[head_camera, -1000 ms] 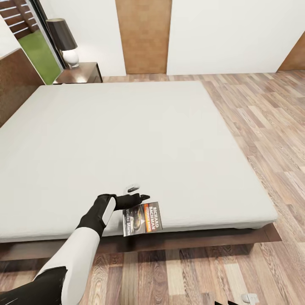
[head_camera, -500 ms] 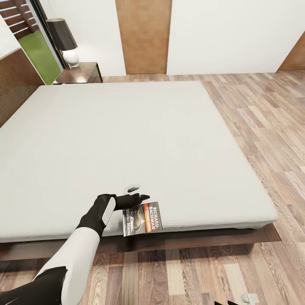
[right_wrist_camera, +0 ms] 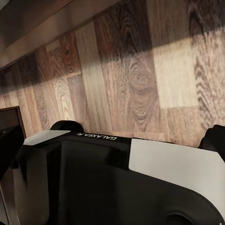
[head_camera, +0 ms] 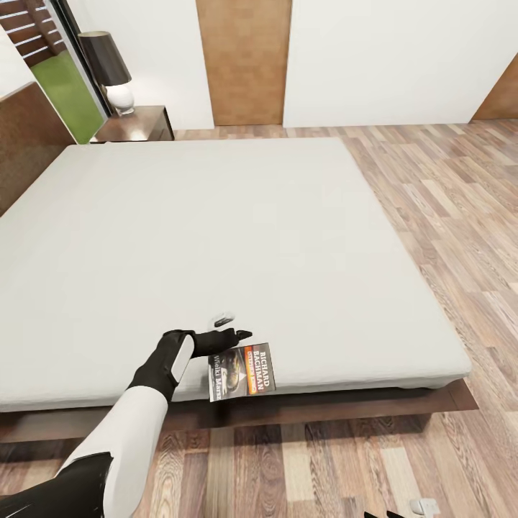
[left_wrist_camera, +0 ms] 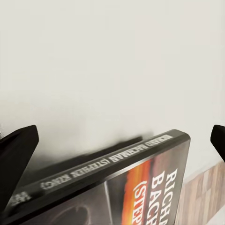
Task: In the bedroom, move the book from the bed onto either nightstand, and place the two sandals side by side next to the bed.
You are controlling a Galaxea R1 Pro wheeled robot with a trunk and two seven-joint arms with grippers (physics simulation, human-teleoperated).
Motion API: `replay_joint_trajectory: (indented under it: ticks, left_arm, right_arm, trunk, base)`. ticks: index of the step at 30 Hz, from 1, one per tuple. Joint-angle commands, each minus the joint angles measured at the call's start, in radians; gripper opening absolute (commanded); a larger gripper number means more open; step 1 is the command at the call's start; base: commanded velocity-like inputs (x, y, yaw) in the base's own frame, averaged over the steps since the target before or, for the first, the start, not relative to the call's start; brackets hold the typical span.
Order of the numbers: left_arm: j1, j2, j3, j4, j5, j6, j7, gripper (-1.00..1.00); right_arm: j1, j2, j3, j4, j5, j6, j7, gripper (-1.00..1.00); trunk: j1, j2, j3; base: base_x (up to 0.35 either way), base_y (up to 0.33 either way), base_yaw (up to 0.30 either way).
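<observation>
1. Thin dark paperback book with orange band (head_camera: 242,370) lying at near edge of pale grey-white mattress bed (head_camera: 216,237), unmoved over the last second.
2. Black left hand (left_wrist_camera: 112,140) spread wide around the spine, gripping nothing; barely shifted, so lift not yet begun.

A home bedroom: a wide low bed (head_camera: 216,237) fills the middle, nightstand (head_camera: 137,124) and lamp (head_camera: 108,68) at eleven o'clock, wood-plank floor (head_camera: 460,216) around.

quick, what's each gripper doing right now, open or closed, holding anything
Left gripper: open, fingers either side of the book on the bed, not gripping it.
Right gripper: open, holding nothing.
</observation>
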Motion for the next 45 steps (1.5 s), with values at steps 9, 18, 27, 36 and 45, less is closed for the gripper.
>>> replay_joint_trajectory:
  ticks: [9,18,27,36,45]
  left_arm:
    - [0.000,0.001,0.048,0.000,-0.006,0.004,0.002,1.00]
    - [0.000,0.019,0.063,0.000,-0.007,-0.009,0.006,1.00]
    - [0.000,0.023,0.062,0.000,-0.007,-0.015,0.007,1.00]
    - [0.000,0.023,0.062,0.000,-0.006,-0.015,0.007,1.00]
    - [-0.001,0.023,0.062,0.000,-0.006,-0.015,0.005,1.00]
  right_arm:
    - [0.000,-0.001,-0.001,0.001,-0.003,0.000,0.004,1.00]
    - [0.000,-0.001,-0.001,0.001,-0.003,0.000,0.004,1.00]
    - [0.000,-0.001,-0.001,0.001,-0.003,0.000,0.004,1.00]
    - [0.000,-0.001,-0.001,0.001,-0.003,0.000,0.004,1.00]
    - [-0.001,-0.001,-0.001,0.001,-0.003,-0.001,0.004,1.00]
  trunk:
    - [0.000,0.000,-0.001]
    - [0.000,0.000,-0.001]
    - [0.000,0.000,-0.001]
    - [0.000,0.000,-0.001]
    - [0.000,0.000,-0.001]
  base:
    - [0.000,0.000,0.000]
    - [0.000,0.000,0.000]
    - [-0.090,0.000,0.000]
    - [-0.031,0.000,0.000]
    - [0.000,0.000,0.000]
